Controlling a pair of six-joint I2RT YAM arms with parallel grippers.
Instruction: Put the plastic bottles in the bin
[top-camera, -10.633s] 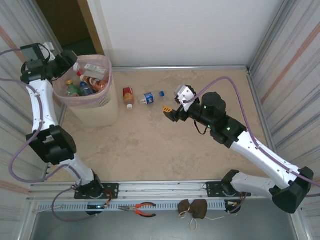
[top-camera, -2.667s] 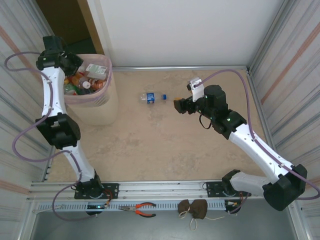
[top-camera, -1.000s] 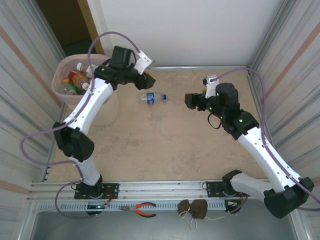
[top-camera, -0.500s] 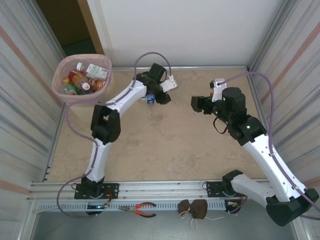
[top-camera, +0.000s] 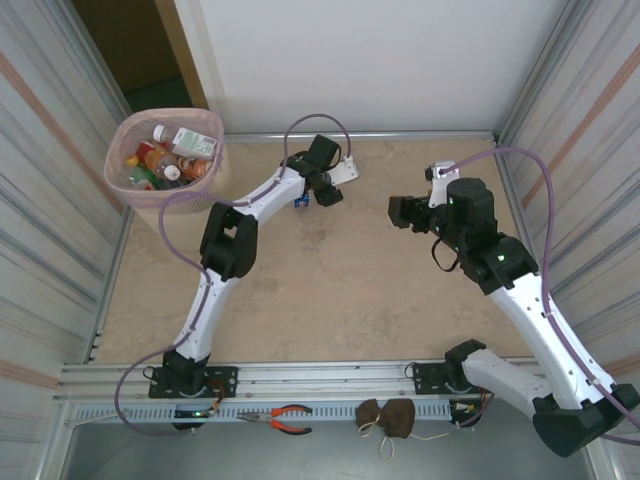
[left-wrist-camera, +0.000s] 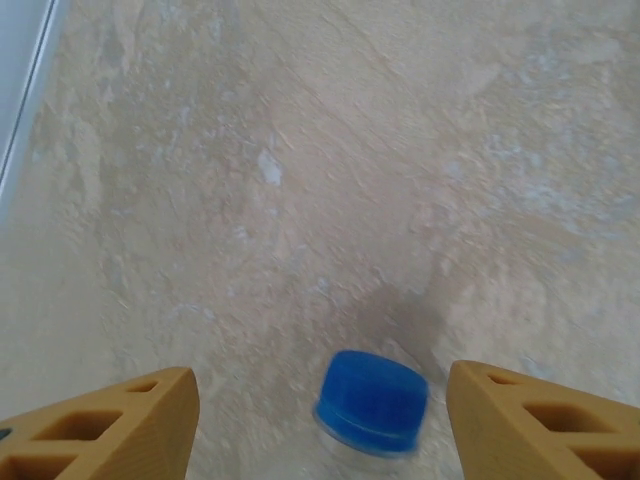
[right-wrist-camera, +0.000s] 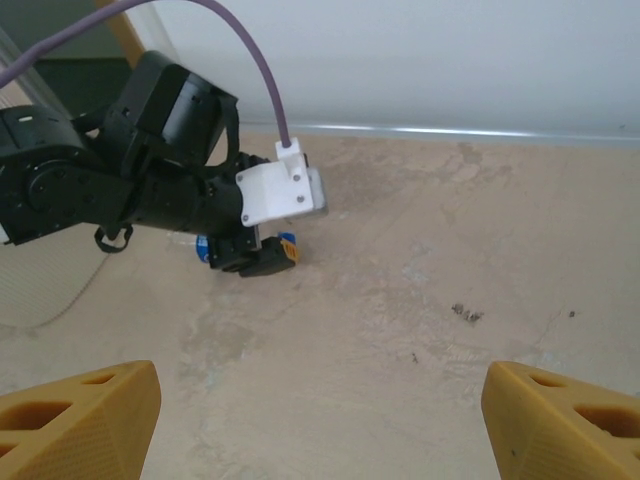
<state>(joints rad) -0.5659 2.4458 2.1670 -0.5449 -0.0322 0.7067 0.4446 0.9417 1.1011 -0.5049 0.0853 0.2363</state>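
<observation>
The left gripper (left-wrist-camera: 318, 405), jaws spread and grasping nothing, sits low over the table (left-wrist-camera: 330, 150) with the blue cap (left-wrist-camera: 372, 400) of a clear bottle (top-camera: 299, 199) between its orange fingers (left-wrist-camera: 110, 425), touching neither. The bottle lies on its side at the far middle of the table, its long axis roughly left to right in the overhead view, with the cap end toward the right arm. Farther out, the right gripper (top-camera: 400, 212) hovers open and empty to the bottle's right, and the bin (top-camera: 216, 150), holding other bottles (top-camera: 190, 140), stands at the far left corner.
</observation>
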